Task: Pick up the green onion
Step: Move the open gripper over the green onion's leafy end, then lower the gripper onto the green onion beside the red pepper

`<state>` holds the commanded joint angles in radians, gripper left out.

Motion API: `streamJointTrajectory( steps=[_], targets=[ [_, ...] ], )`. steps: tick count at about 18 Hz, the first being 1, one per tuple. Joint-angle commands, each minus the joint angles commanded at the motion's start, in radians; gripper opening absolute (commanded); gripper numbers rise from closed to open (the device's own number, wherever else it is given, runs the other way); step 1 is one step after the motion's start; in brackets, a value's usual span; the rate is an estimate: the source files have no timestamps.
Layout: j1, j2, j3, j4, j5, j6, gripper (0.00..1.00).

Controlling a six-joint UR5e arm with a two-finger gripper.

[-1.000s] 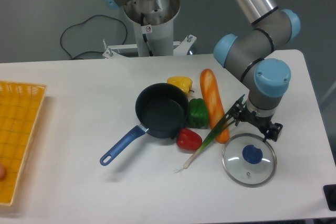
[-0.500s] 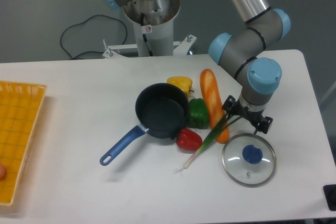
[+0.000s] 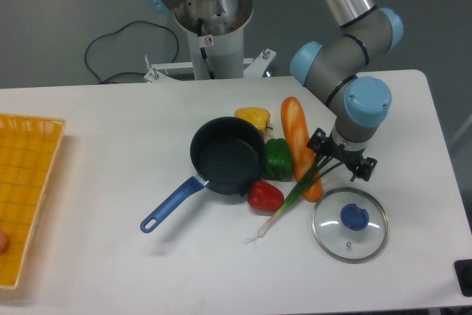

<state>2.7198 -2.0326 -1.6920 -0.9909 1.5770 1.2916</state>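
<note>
Near the middle of the white counter (image 3: 110,138), a dark pan (image 3: 228,156) with a blue handle, nothing in it. At the far left edge, a yellow basket (image 3: 26,182) (only partly in the picture), with a small bit of something orange-pink at its lower left, too cut off to name. Low on the right, a glass lid (image 3: 349,224) with a blue knob, lying flat and covering nothing. Around the pan: a yellow pepper (image 3: 253,117) behind it, a green pepper (image 3: 278,159) just beside its right rim, a red pepper (image 3: 265,195) by its lower right, and a long orange bread loaf (image 3: 299,144) to the right of the green pepper. Across the lower end of the loaf, the green onion (image 3: 289,199), lying slanted on the counter, white root end down left near the red pepper, dark leaves running up right. Right over those leaf tips, the claw (image 3: 341,157), pointing down, two black fingers (image 3: 317,141) spread wide open with the leaves just under them, not gripping. Since a second ago, moved down and to the left, from beside the lid to over the leaves. Onion, pan, peppers, loaf and lid all in the same spots as before.
</note>
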Motion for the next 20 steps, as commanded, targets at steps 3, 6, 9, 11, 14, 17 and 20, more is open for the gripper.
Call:
streamJointTrajectory(
  steps=[3, 6, 9, 11, 14, 17, 20],
  targets=[
    [-0.023, 0.014, 0.008, -0.006, 0.000, -0.014, 1.00],
    [-0.057, 0.015, 0.032, -0.006, -0.003, -0.067, 1.00],
    [-0.086, 0.000, 0.070, -0.008, -0.012, -0.110, 1.00],
    [-0.095, -0.014, 0.086, -0.008, -0.037, -0.112, 0.99],
    [-0.098, -0.029, 0.094, -0.008, -0.037, -0.113, 0.96],
    [-0.118, -0.054, 0.100, -0.005, -0.034, -0.138, 0.94],
    [-0.124, -0.066, 0.103, -0.003, -0.032, -0.143, 0.93]
  ],
)
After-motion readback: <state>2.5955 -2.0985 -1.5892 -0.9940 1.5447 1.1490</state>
